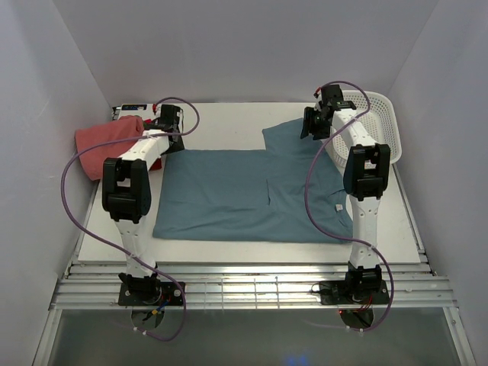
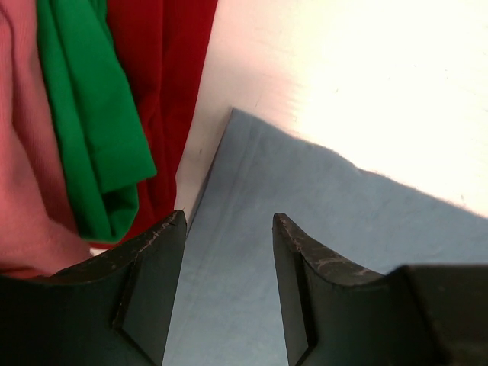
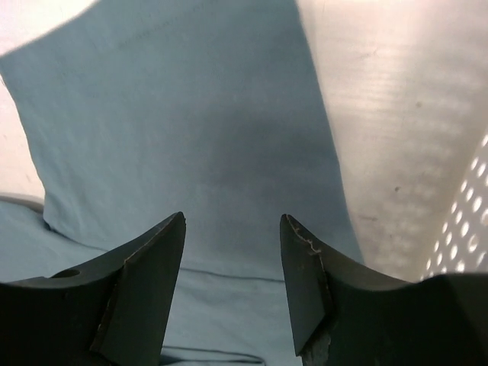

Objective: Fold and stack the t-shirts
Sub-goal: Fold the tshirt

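Note:
The teal-blue t-shirt (image 1: 252,194) lies flat across the middle of the table, one sleeve reaching to the far right. My left gripper (image 1: 169,145) is open and empty just above the shirt's far left corner (image 2: 244,198). My right gripper (image 1: 311,126) is open and empty above the far sleeve (image 3: 191,130). Folded tees lie stacked at the far left: salmon-pink (image 1: 103,141) on top, with green (image 2: 91,114) and red (image 2: 164,76) showing beside it in the left wrist view.
A white mesh basket (image 1: 377,122) stands at the far right corner, its wall at the edge of the right wrist view (image 3: 465,236). White walls close in on both sides. Metal rails (image 1: 252,286) run along the near edge.

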{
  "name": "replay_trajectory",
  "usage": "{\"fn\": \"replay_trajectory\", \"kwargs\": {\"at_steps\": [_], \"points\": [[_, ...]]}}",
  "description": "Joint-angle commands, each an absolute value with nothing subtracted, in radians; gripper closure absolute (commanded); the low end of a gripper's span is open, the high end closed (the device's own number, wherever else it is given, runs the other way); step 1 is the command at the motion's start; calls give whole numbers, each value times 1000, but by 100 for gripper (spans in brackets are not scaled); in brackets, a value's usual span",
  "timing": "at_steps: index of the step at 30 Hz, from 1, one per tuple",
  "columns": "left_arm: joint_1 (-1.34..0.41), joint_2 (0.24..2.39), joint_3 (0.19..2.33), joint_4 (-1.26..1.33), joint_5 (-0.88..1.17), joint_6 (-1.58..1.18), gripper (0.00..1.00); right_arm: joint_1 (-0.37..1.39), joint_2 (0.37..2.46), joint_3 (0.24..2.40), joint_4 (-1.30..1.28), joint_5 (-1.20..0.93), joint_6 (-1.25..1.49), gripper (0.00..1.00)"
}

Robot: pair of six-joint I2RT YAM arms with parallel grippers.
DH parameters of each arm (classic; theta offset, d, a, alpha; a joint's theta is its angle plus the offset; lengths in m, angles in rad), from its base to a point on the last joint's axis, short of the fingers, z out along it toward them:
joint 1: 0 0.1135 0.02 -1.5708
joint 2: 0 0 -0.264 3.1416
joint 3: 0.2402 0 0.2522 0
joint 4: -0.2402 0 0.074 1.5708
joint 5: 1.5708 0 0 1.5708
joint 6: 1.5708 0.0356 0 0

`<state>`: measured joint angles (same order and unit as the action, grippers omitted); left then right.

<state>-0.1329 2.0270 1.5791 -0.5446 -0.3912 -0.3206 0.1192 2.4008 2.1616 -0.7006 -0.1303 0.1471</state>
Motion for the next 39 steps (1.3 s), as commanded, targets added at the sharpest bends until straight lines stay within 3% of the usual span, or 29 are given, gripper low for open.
{"fn": "replay_trajectory", "kwargs": {"at_steps": [1, 18, 39], "points": [[-127, 2052, 1626, -469, -393, -288, 40, 114, 2417, 2233, -592, -138, 136, 41], [-77, 2249, 1769, -433, -347, -304, 41, 114, 2511, 2247, -595, -121, 147, 39], [-71, 2246, 1736, -430, -304, -313, 43, 98, 2497, 2244, -514, 89, 169, 39]]}}
